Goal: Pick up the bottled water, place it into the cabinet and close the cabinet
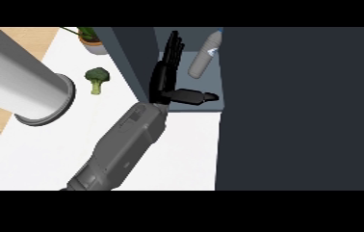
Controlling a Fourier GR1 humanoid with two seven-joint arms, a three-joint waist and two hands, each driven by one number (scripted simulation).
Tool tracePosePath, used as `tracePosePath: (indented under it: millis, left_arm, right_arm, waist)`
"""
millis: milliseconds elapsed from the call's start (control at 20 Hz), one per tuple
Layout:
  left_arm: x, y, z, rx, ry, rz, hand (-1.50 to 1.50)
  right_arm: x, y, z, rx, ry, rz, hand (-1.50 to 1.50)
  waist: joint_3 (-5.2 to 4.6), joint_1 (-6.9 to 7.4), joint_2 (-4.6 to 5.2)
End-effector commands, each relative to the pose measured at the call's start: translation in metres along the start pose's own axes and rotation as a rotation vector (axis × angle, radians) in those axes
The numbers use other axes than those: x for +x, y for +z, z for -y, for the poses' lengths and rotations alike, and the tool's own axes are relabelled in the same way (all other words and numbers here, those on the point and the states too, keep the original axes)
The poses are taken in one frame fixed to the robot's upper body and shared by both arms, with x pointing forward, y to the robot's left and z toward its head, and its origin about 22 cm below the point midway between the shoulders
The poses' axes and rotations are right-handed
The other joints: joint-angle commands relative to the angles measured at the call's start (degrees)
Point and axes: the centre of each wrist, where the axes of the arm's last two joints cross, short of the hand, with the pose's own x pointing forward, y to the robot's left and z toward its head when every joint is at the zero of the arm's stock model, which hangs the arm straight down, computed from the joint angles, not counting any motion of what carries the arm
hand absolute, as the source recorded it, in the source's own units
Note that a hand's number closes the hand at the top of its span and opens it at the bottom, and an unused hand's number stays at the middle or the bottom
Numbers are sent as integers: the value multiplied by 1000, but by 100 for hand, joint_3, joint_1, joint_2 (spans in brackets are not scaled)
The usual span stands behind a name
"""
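Observation:
The bottled water (pixel 202 55), clear with a light cap, lies tilted inside the open cabinet (pixel 206 103) on its grey-blue shelf. My left hand (pixel 165 72) is inside the cabinet opening, just left of the bottle and not touching it. Its fingers point straight up the view and the thumb (pixel 195 96) sticks out to the right below the bottle, so the hand is open and holds nothing. The cabinet door (pixel 131 58) stands as a dark panel right beside the hand's left side. My right hand does not show.
A large dark cabinet face (pixel 288 106) fills the right of the view. On the white counter (pixel 64 144) to the left are a broccoli floret (pixel 97 79), a potted plant (pixel 89 38) at the back, and a big grey cylinder (pixel 32 84).

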Motion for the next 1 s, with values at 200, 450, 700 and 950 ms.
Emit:
tracePosePath:
  millis: [200, 450, 700, 950]
  left_arm:
    - [9, 60, 7, -103, 122, 41, -150]
    - [20, 101, 14, -116, 182, 24, -150]
    - [37, 117, -9, -108, 180, -19, 150]
    - [56, 147, -63, -83, 162, -2, 150]
  right_arm:
    - [26, 0, -2, 6, 62, 15, -150]
    - [34, 5, -6, 81, 105, -1, -150]
    - [38, 3, -6, 283, 138, -48, 150]
    - [42, 0, -11, 433, 128, -68, 150]
  waist:
    - [2, 70, -2]
    - [1, 50, -21]
    - [1, 25, -22]
    - [-5, 71, -12]
